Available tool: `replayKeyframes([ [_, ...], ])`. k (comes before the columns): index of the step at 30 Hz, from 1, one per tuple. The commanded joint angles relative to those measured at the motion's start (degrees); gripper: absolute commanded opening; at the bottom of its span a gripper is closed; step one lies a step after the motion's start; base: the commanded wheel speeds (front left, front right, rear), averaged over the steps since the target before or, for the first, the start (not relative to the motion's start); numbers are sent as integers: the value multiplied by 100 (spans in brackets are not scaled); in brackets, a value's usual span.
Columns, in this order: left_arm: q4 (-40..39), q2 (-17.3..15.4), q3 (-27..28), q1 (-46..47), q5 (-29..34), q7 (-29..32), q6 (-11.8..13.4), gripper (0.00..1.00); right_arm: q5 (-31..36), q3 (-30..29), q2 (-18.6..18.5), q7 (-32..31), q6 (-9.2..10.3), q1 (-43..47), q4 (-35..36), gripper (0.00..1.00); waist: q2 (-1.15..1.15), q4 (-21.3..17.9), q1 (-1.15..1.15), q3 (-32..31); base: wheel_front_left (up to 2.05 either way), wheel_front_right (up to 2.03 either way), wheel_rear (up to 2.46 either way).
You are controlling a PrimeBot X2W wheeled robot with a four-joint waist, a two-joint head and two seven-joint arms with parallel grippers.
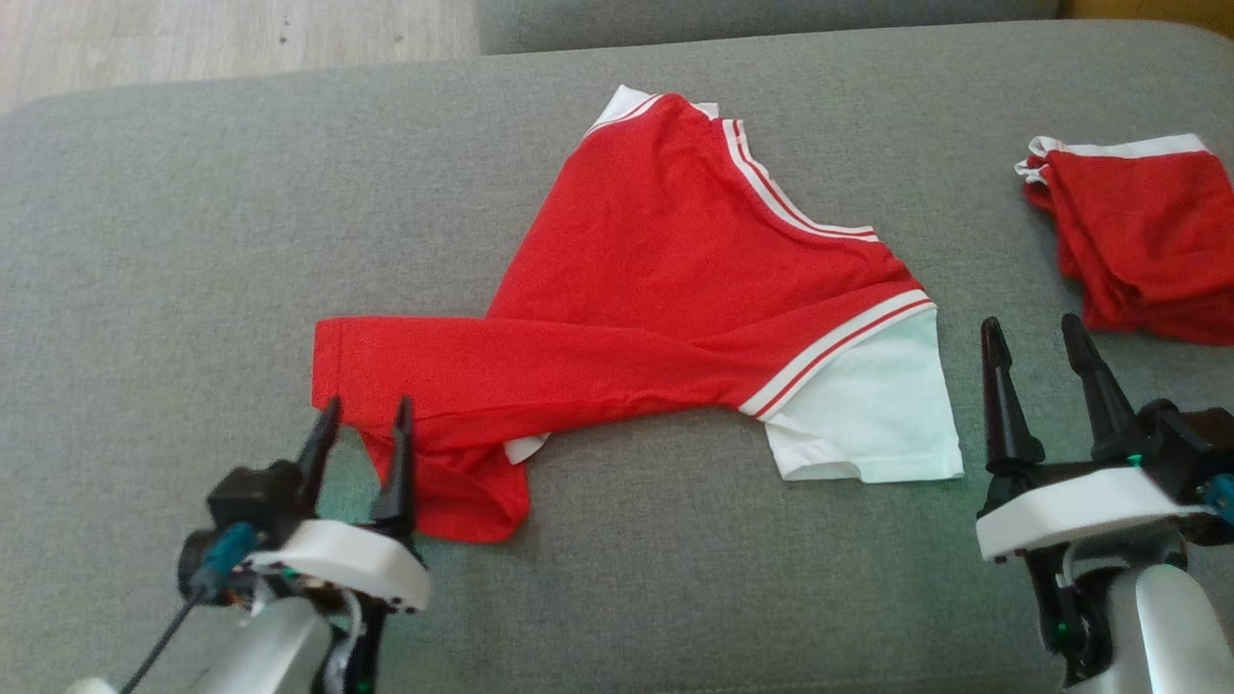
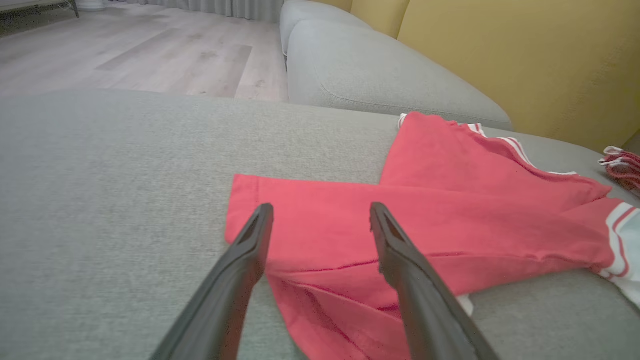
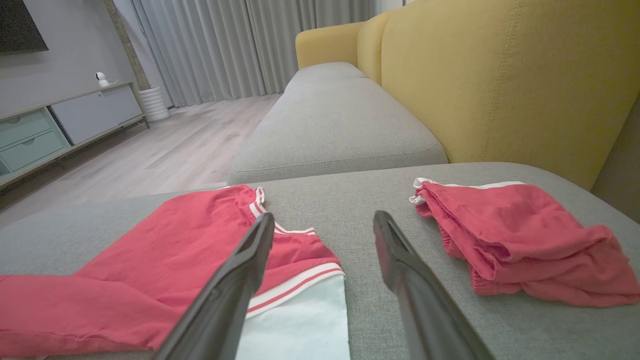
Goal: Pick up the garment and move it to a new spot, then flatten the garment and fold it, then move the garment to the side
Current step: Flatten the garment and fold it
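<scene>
Red garment (image 1: 665,289) half-folded on the grey cushion (image 1: 193,212).
Lies flat at the head view's centre: striped neckline toward 12 o'clock, white sleeve with striped band at 4 o'clock, a long red fold reaching 8 o'clock, its end rumpled.

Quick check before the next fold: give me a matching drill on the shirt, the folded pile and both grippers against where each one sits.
1 shirt
2 pile
3 left gripper
4 right gripper

A open, between the white sleeve and the pile
B folded, far right
C open, over the shirt's near-left corner
D partly folded, mid-cushion

Pairs: 1-D, 2-B, 3-C, 4-A
</scene>
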State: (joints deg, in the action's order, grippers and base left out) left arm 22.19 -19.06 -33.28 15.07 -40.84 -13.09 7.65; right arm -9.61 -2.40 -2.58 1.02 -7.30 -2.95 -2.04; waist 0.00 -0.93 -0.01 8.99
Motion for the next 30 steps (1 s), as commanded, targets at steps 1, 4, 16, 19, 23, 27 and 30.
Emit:
replayKeyframes([
  [1, -214, -29, 130, 279, 39, 49, 35, 100, -47, 143, -30, 45, -19, -100, 187, 100, 0, -16, 1, 13, 0, 0, 0],
  [4, -293, 146, -22, 300, -6, 221, 2, 100, -48, 148, -30, 40, -19, -97, 185, 100, 0, -48, 1, 39, 0, 0, 0],
  [16, 400, 306, 131, 234, -440, 374, -48, 100, -58, 120, -30, 57, -19, -170, 161, 100, 0, -115, 1, 158, 0, 0, 0],
  [19, 547, 320, 263, 255, -589, 334, -83, 100, -57, 111, -30, 58, -19, -183, 153, 100, 0, -118, 1, 180, 0, 0, 0],
  [23, 669, 362, 386, 336, -752, 293, -180, 100, -59, 106, -30, 57, -19, -202, 155, 100, 0, -120, 1, 210, 0, 0, 0],
  [27, 764, 385, 477, 511, -850, 269, -265, 100, -56, 114, -30, 62, -19, -240, 165, 100, 0, -139, 1, 252, 0, 0, 0],
  [30, 830, 380, 526, 681, -864, 234, -303, 100, -49, 121, -30, 60, -19, -274, 164, 100, 0, -169, 1, 277, 0, 0, 0],
])
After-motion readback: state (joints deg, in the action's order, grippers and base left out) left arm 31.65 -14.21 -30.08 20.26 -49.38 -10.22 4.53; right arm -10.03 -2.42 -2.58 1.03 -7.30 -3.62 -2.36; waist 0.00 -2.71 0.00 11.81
